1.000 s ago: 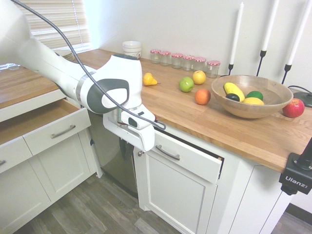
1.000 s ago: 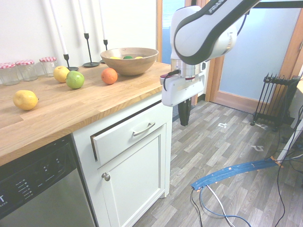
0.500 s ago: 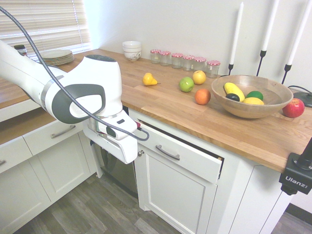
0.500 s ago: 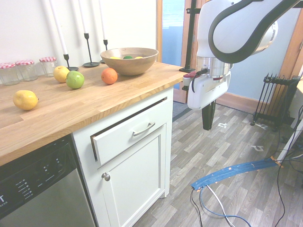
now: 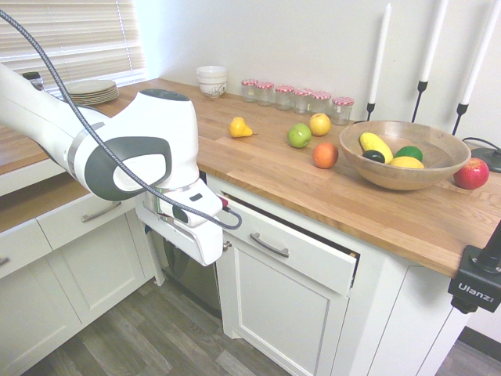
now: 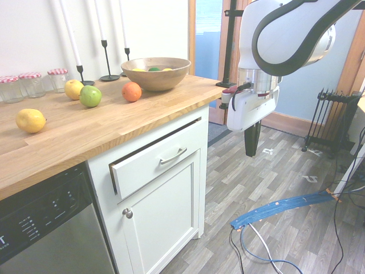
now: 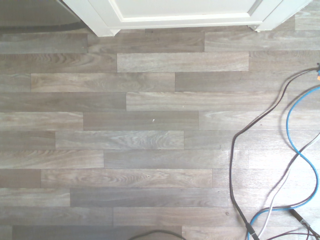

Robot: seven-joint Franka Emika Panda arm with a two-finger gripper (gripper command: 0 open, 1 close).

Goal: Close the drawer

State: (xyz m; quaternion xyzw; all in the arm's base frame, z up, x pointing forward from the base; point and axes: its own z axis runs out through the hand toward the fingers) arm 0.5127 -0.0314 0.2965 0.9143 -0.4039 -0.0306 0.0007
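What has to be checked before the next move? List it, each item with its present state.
1. Drawer closed: not ok; it stands ajar, with a dark gap under the countertop.
2. Bar handle free: ok.
3. Gripper on the drawer front: not ok; it hangs apart from it, over the floor, pointing down.
4. Fingers closed for a push: ok.
5. Space between gripper and drawer front: ok, nothing shows in it.
6. Anything inside blocking closure: cannot tell.
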